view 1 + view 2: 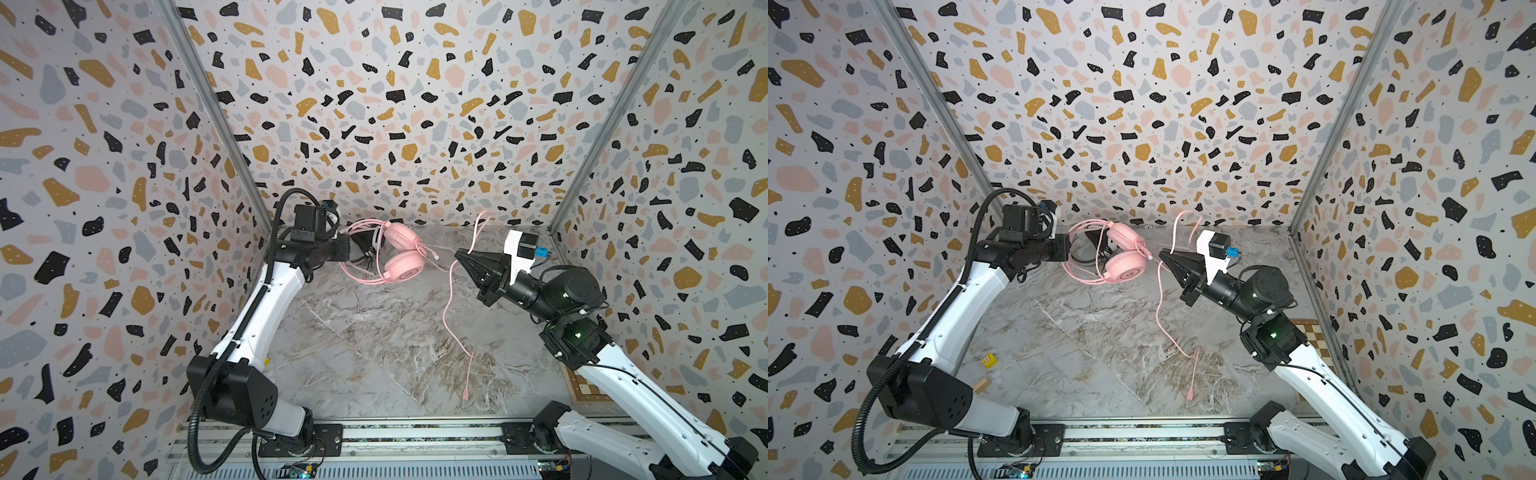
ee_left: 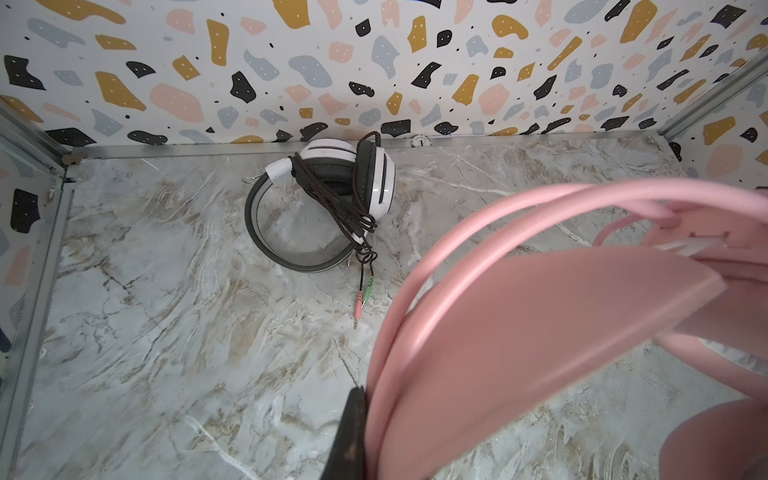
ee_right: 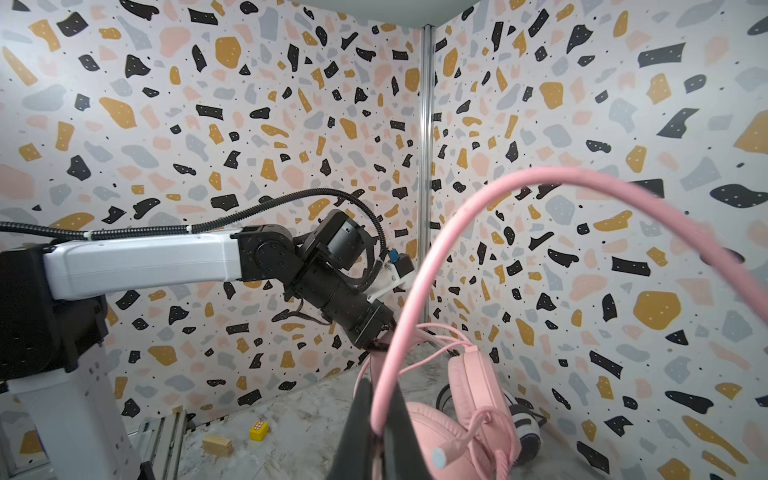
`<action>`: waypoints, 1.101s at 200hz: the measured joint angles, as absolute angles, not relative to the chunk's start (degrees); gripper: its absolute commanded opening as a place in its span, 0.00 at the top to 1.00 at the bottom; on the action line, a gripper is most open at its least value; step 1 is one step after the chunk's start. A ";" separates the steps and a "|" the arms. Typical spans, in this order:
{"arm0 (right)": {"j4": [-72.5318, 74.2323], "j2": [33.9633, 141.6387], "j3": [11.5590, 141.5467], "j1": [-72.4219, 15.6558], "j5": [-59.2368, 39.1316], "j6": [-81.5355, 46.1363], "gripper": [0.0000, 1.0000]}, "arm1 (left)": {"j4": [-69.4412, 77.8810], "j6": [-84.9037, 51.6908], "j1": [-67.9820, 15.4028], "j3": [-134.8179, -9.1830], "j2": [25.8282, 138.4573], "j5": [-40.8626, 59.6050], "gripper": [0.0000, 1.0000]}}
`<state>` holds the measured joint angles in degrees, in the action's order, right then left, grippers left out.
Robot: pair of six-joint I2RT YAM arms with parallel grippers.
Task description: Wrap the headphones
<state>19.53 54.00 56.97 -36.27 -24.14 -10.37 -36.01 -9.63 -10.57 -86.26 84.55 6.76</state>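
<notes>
The pink headphones [image 1: 403, 254] [image 1: 1125, 266] hang well above the marble floor at the back left. My left gripper [image 1: 348, 249] [image 1: 1068, 249] is shut on their headband [image 2: 519, 324]. Their long pink cable [image 1: 446, 307] [image 1: 1158, 307] loops up, passes through my right gripper [image 1: 459, 254] [image 1: 1163, 254] [image 3: 380, 399], which is shut on it, and trails down to a plug [image 1: 465, 394] lying on the floor. The white headphones [image 2: 345, 183] [image 3: 525, 428] lie by the back wall with their black cable wound round them, mostly hidden behind the pink pair in both top views.
A small yellow block [image 1: 989, 360] [image 3: 259, 430] and a wooden block [image 1: 981, 385] [image 3: 217, 446] lie near the left arm's base. A checkered board [image 1: 1312, 336] sits at the right wall. Patterned walls close in three sides; a rail [image 1: 415, 434] runs along the front.
</notes>
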 measured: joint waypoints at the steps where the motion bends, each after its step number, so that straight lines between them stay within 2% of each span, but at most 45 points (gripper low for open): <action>1: 19.38 54.04 56.97 -36.23 -24.05 -10.37 1.00 | -36.01 -9.63 -10.52 -86.26 84.53 6.79 1.00; 57: 8.23 64.01 55.66 -29.98 -22.55 -11.77 1.00 | -34.61 -14.31 -8.40 -88.92 84.47 12.23 1.00; 78: 3.66 66.06 53.30 -33.17 -22.22 -12.08 1.00 | -32.53 -17.15 -8.05 -91.29 84.68 12.12 1.00; 106: -2.59 63.70 54.39 -41.52 -20.78 -11.70 1.00 | -29.67 -19.27 -8.01 -96.23 87.20 8.12 1.00; 148: -13.72 64.14 69.82 -47.35 -22.00 -10.37 1.00 | -23.24 -23.75 -8.23 -98.00 94.26 2.66 1.00; 186: -23.42 68.16 87.07 -53.25 -21.76 -6.35 1.00 | -24.51 -22.65 -12.49 -101.54 104.77 -2.42 1.00; 220: -27.92 69.60 98.96 -53.45 -19.77 -2.37 1.00 | -28.34 -18.98 -16.91 -101.62 108.27 -6.55 1.00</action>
<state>-27.92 69.60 98.96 -53.45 -19.77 -2.37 -28.34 -18.98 -16.91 -101.62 108.27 -6.55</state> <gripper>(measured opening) 0.062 0.061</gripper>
